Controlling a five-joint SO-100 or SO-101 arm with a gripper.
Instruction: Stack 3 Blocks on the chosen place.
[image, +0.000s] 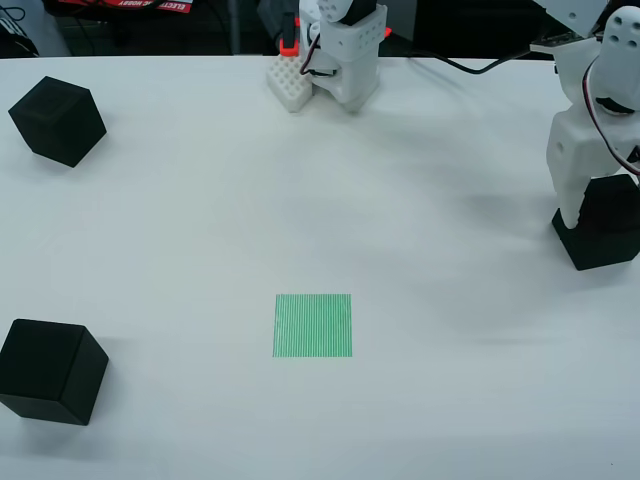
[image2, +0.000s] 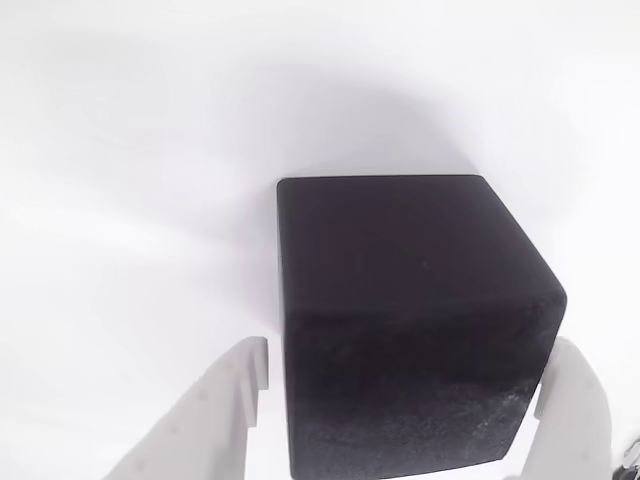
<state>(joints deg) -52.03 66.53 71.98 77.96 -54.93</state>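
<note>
Along the far edge of the desk (image: 200, 200), at about 11 o'clock in the overhead view, a red strip (image: 120, 5) carries white lettering, cut off by the frame and too small to read; no other writing shows on the white arm base (image: 345, 55) at 12 o'clock or on any cube. At 3 o'clock the gripper (image: 597, 215) stands over the third block (image: 605, 235), its white body covering the cube's upper left part; this block sits nearly square to the picture edges, resting on the desk. The wrist view gives what the overhead one hides: the same block (image2: 410, 320) lies between a left finger (image2: 225, 410) and a right finger (image2: 575, 410), the jaws spread; the left finger stands slightly clear of the cube's side, while the right one lies just beside or against its corner, and contact there cannot be told. A matte top face and a dusty front face show, edges slightly rounded. The overhead view alone gives the wider layout: one block (image: 58, 120) at 10 o'clock, turned so a corner points toward the camera; another block (image: 52, 370) at 8 o'clock, also slightly rotated; the green striped square (image: 313, 325) just below centre, its stripes running from 12 to 6 o'clock, bare, well apart from all three cubes. Being cubes, none has a long axis.
</note>
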